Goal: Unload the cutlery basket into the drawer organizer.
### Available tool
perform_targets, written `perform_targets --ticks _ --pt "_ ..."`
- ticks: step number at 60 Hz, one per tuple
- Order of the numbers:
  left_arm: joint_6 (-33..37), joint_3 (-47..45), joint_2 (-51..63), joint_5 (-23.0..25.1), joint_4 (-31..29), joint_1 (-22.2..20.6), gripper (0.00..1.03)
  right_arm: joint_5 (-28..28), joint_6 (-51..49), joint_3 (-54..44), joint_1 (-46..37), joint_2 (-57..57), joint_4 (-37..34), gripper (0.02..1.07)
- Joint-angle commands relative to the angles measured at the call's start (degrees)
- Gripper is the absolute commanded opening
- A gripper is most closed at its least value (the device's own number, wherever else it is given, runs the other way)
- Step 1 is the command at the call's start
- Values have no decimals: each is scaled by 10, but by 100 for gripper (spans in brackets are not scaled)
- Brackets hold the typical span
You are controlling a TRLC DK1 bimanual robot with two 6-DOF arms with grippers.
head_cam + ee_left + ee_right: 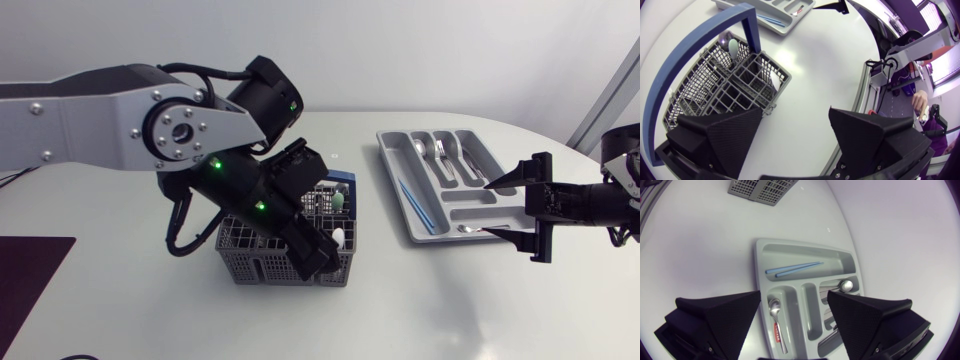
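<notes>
holding the left gripper [795,117] spread and empty above the single grey basket [250,262], one green-tipped utensil [340,198] and one white-tipped utensil [340,237] standing upright inside; showing one organizer [388,150] well apart rightward, two blue chopsticks [794,269] lying along its long side; hovering the right gripper [490,208] unclenched over it.

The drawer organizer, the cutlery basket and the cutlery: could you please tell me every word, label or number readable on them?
No text can be read.
On the spoon in the drawer organizer: small red mark on its handle, too blurred to read.
On the cutlery basket: no print visible.
</notes>
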Motion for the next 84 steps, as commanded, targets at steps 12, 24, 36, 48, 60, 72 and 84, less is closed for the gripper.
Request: perform_targets --ticks 12,24,36,48,60,72,84 --pt "-34 -1 20 -16 18 -15 88 -4 40 -92 36 -67 36 103" --pt "-38 6 35 -53 20 -32 87 -4 57 -106 48 -99 34 103" --pt "-56 2 43 -110 49 -43 73 -5 61 -113 48 -114 31 103" --pt "-69 7 56 -124 65 -43 73 -4 60 -119 47 -124 33 103" --pt "-82 18 58 -132 82 -42 63 -5 56 -125 44 -123 35 103" --pt "-88 22 69 -134 97 -40 53 -5 51 -127 38 -123 35 103" --pt "-100 22 72 -154 107 -45 24 -7 46 -127 33 -123 35 103"
